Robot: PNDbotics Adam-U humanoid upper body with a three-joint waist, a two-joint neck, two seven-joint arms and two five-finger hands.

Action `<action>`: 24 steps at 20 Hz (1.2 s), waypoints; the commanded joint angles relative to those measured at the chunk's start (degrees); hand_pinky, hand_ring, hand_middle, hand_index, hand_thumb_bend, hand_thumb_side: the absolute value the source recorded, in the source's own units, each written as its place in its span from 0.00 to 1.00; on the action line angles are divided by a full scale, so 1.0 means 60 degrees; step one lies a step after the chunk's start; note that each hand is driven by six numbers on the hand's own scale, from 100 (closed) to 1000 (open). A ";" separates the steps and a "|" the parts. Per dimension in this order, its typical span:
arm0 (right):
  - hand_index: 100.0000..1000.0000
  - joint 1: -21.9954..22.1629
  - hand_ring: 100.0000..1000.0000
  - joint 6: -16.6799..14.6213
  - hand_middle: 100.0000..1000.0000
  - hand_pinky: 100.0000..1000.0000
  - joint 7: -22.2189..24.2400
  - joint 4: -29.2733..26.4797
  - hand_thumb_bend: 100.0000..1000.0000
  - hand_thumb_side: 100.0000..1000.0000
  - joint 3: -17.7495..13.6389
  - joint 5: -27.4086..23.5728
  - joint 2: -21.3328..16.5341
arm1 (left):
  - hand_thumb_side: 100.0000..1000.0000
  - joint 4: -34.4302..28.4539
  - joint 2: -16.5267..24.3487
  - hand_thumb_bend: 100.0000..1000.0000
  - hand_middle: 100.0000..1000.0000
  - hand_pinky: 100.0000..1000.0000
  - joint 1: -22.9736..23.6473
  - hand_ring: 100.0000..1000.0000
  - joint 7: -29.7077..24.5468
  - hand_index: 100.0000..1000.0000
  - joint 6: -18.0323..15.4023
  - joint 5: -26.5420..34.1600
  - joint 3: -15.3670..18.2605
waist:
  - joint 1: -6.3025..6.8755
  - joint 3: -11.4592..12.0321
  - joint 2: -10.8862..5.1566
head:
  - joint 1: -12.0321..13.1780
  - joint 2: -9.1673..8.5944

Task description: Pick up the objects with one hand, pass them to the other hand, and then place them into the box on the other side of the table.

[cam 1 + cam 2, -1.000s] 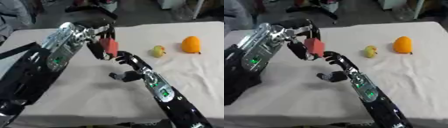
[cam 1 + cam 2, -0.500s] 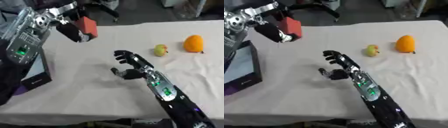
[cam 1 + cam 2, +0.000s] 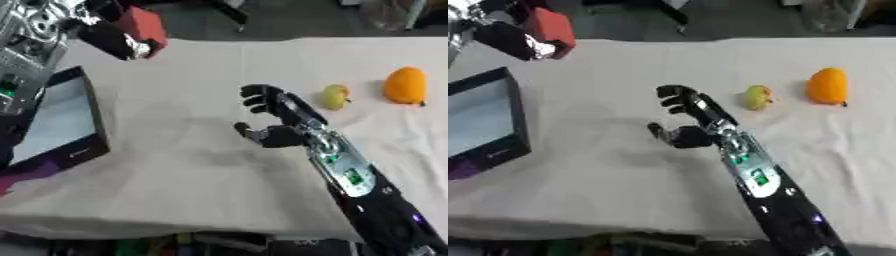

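The right arm entered from the lower right corner, black with silver joints and small green lights along the forearm. At its end the right hand (image 3: 273,119) stood over the middle of the white tablecloth (image 3: 192,165), its fingers spread and half bent, the thumb held apart lower down, holding nothing.

To the left, a dark box (image 3: 58,125) sat at the table's left edge, its pale inside showing within a black rim and a purple edge visible at its near corner.

Beyond the right hand, on the right part of the cloth, lay a small yellow-green fruit (image 3: 334,96) with a reddish patch, and just beyond that, well apart from the hand, an orange fruit (image 3: 405,85) stood near the right edge. The two fruits were near each other but not touching.

Farthest off, at the upper left, the left hand (image 3: 118,40) was raised above the far left part of the table, its dark fingers closed round a red block (image 3: 143,25). The block was held clear of the cloth, beyond the box's far end.
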 commanded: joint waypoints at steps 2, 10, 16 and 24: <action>0.82 -0.0260 0.79 0.0119 0.77 0.79 -0.0061 -0.0698 0.31 0.00 -0.0056 -0.0314 -0.0281 | 0.00 0.0210 0.0837 0.00 0.28 0.74 0.0015 0.53 0.0271 0.39 0.0066 0.0007 0.0343 | -0.0185 -0.0072 0.0198 | 0.0269 -0.0011; 0.81 -0.0406 0.79 0.0216 0.77 0.78 -0.0201 -0.1361 0.32 0.00 -0.0086 -0.0583 -0.0528 | 0.00 0.0823 0.1784 0.00 0.29 0.74 0.0545 0.54 0.0539 0.40 0.0149 -0.0127 0.0639 | -0.0301 -0.0234 0.0518 | 0.0664 -0.0011; 0.81 -0.0518 0.79 0.0207 0.77 0.78 -0.0237 -0.1731 0.33 0.00 -0.0049 -0.0693 -0.0666 | 0.00 0.1489 0.2288 0.05 0.29 0.74 0.0943 0.54 0.0698 0.40 0.0193 -0.0313 0.0777 | -0.0394 -0.0408 0.0667 | 0.0956 -0.0011; 0.81 -0.0663 0.79 0.0221 0.77 0.78 -0.0346 -0.2012 0.34 0.00 -0.0047 -0.0810 -0.0736 | 0.00 0.2363 0.2498 0.08 0.30 0.75 0.1272 0.54 0.0970 0.40 0.0218 -0.0465 0.0940 | -0.0516 -0.0569 0.0793 | 0.1293 -0.0246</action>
